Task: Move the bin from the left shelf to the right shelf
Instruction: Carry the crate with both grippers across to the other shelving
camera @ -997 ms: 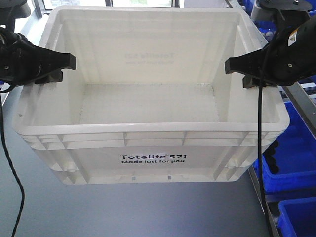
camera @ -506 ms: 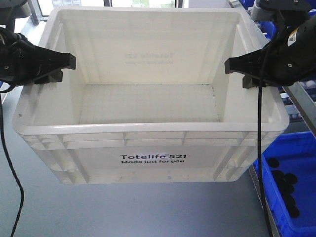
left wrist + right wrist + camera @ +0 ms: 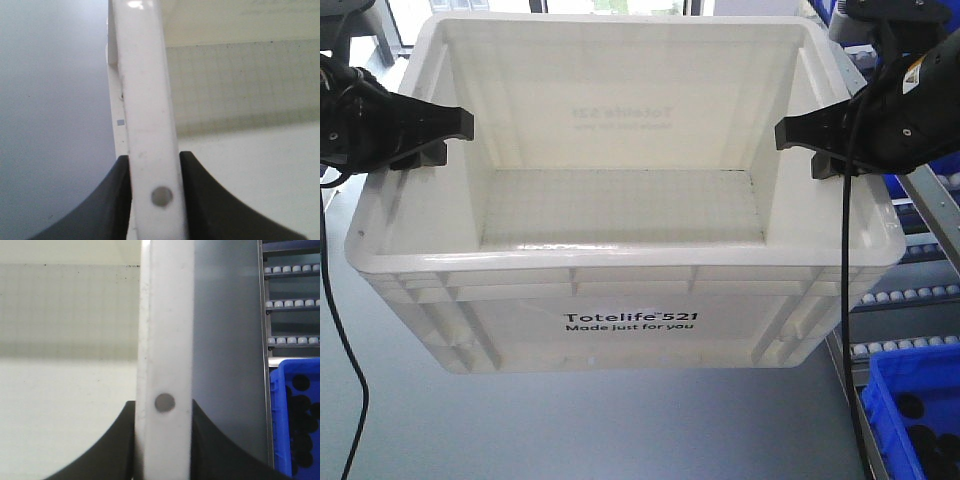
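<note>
Two black robot arms hold a big white bin between them, and much of each arm is cut off at the picture edges. The left gripper (image 3: 154, 159) is clamped on the bin's left rim: one dark finger (image 3: 112, 200) presses the outer face and the other the inner face, with no gap to the plastic. Only the finger ends show in that close view, along with a small grey dot (image 3: 161, 196) on top of the rim. The right gripper (image 3: 164, 407) is clamped the same way on the right rim, a finger tight against each side. The bin (image 3: 520, 320) fills the middle of the front view, open side up and empty, with black print reading "Totelife 521 Made just for you" on its near wall. It hangs clear of the grey surface (image 3: 620, 430) below. A thin black cable (image 3: 847, 300) hangs down from the right arm across the bin's right end. To the right of the bin are shelf rails with rows of small white rollers (image 3: 910, 297). Below them is a blue bin (image 3: 890, 400), cut off at the corner, with dark round things inside too small to name.
</note>
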Motion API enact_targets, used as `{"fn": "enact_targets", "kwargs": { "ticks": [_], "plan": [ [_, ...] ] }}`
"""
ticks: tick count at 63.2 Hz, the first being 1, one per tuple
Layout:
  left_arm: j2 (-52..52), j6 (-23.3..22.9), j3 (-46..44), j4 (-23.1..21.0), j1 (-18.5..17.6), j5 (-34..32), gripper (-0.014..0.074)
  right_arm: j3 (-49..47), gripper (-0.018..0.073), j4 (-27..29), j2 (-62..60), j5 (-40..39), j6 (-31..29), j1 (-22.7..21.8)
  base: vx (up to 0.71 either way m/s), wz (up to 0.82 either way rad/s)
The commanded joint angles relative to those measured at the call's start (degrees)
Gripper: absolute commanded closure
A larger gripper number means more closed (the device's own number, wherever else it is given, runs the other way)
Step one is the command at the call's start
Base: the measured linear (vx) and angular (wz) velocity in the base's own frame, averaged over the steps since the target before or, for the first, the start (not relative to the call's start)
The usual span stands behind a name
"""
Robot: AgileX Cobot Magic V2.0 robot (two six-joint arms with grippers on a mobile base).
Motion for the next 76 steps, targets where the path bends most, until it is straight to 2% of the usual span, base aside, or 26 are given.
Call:
{"fn": "enact_targets", "kwargs": {
  "ticks": [1,76],
  "plan": [
    [-3.6,2.4,-2.3,1.8,0.2,-4.7,0.0461,-2.0,0.0460,-6.7,-2.5,-5.9,0.6,-1.1,0.39,0.04],
    [-3.5,2.4,-2.3,1.7,0.2,-4.7,0.0461,-2.0,0.0460,-6.7,-2.5,-5.9,0.6,-1.1,0.37,0.06]
  ]
}}
